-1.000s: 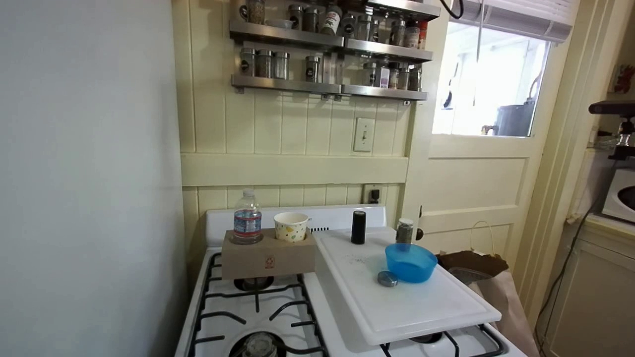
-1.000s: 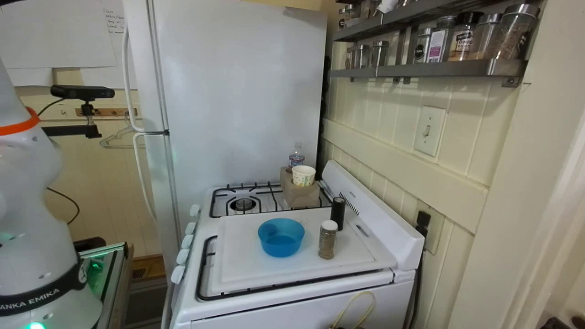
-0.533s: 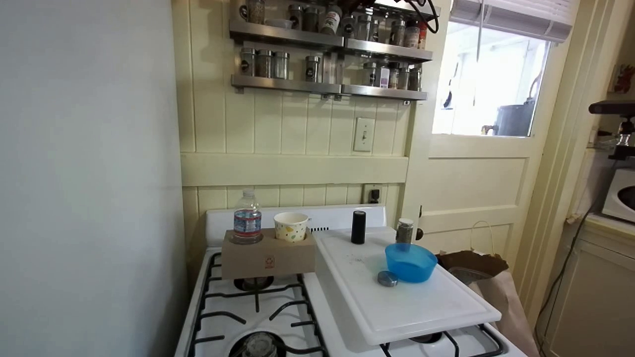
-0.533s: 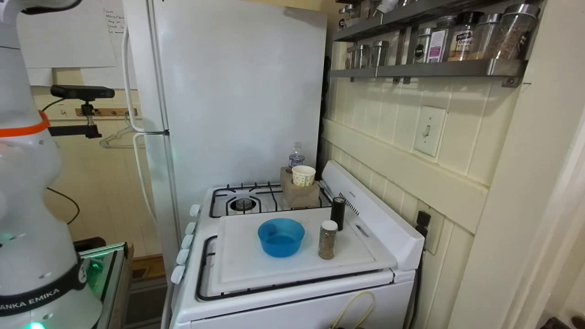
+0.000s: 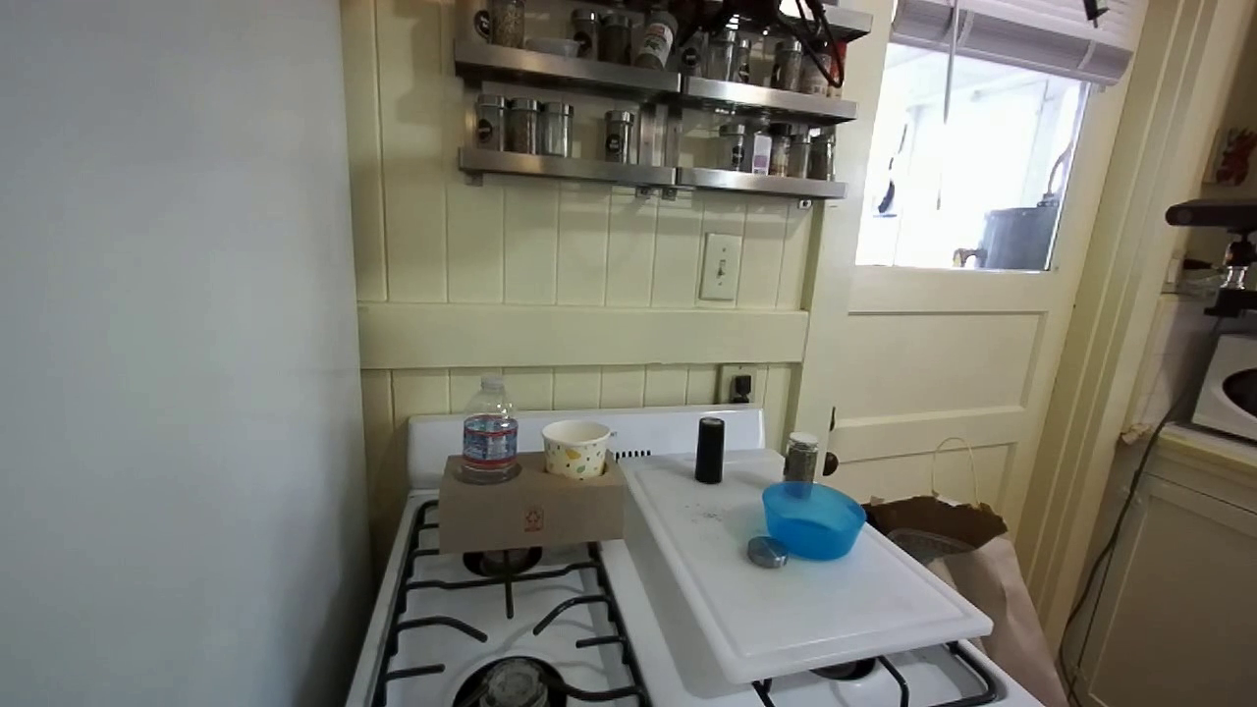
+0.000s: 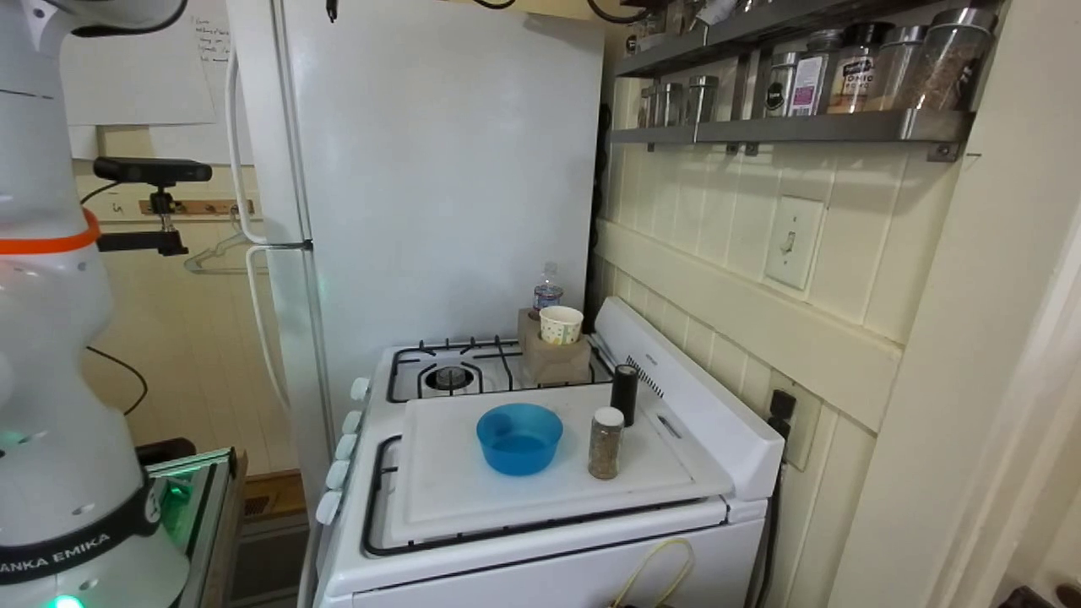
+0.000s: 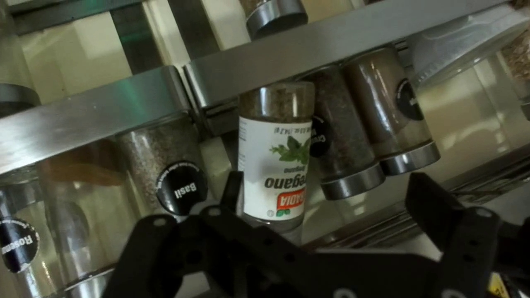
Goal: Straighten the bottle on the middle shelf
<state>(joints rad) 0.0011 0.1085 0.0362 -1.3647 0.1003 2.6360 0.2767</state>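
The oregano bottle (image 7: 273, 165) has a white label and stands among jars on the middle shelf (image 7: 323, 45), which the wrist view shows upside down. It leans compared with its neighbours. In an exterior view the bottle (image 5: 656, 41) tilts with its top to the right on the middle shelf (image 5: 565, 67). A bit of its white label (image 6: 716, 10) shows in an exterior view. My gripper (image 7: 327, 190) is wide open at the bottle's cap end. One finger is close beside the bottle's label; contact cannot be told. The other finger is well apart from it. The cap is mostly hidden.
A Basil jar (image 7: 182, 186) stands on one side of the bottle, a dark spice jar (image 7: 343, 136) on the other. The lower shelf (image 5: 565, 167) holds more jars. A water bottle (image 5: 490, 437) and blue bowl (image 5: 813, 520) are on the stove.
The dark gripper and its cables have come in at the top of an exterior view, moving left and down toward the tilted bottle. The arm has shifted rightward in an exterior view.
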